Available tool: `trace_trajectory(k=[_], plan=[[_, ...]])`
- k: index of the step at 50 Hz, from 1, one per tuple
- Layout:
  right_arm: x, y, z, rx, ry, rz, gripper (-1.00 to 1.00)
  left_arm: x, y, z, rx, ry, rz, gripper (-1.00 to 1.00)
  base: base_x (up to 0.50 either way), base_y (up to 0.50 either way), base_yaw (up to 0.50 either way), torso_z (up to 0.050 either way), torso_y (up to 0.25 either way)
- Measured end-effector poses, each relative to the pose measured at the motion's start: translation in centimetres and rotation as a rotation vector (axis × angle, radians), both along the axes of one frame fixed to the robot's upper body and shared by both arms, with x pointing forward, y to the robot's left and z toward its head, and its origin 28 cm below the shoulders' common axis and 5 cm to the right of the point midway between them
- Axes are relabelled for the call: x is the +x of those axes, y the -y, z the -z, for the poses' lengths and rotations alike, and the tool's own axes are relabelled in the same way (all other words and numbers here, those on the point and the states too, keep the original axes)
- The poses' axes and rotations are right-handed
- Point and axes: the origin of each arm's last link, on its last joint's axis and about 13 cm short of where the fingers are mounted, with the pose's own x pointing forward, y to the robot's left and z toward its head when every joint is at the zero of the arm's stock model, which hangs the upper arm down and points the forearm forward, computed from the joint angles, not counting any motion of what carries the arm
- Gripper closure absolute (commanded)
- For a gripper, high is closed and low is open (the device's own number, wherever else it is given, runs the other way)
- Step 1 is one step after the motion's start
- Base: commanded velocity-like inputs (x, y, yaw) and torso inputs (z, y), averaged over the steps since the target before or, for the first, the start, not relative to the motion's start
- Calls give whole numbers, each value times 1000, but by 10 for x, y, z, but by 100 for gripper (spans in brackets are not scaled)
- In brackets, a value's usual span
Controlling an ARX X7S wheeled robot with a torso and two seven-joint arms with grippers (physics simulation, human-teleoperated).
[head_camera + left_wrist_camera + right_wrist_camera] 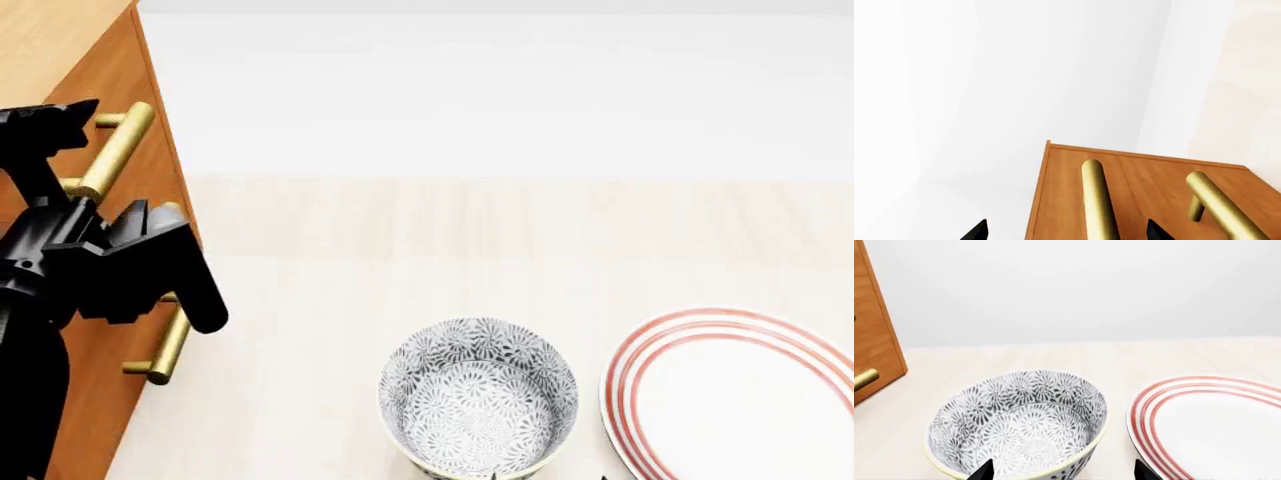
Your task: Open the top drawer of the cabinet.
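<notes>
Black fingertips of the left gripper stand spread wide, straddling one brass handle without touching it. Which drawer that handle serves, this view cannot settle. Right gripper, likewise spread, hovers over the bowl, beside a red-ringed plate. Further off, the cabinet stands at the robot's left, its top drawer apparently closed, so grasping and pulling remain. Pale wood tabletop; white wall behind.

Lighting bright, even and diffuse; renders sharp throughout.
The white back wall was nearly overexposed. Soft highlights ran along the brass cylindrical bar handles; the patterned grey-and-white bowl cast hardly any shadow.
</notes>
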Motion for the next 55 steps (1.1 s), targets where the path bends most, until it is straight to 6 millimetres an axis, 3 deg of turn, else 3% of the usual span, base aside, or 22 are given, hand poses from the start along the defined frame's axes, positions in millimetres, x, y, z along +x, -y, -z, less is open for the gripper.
trace_trajectory(k=[55], plan=[[2, 1, 1, 9, -20, 10, -100, 6, -10, 18, 16, -25, -58, -100, 0, 0, 0, 0, 0]])
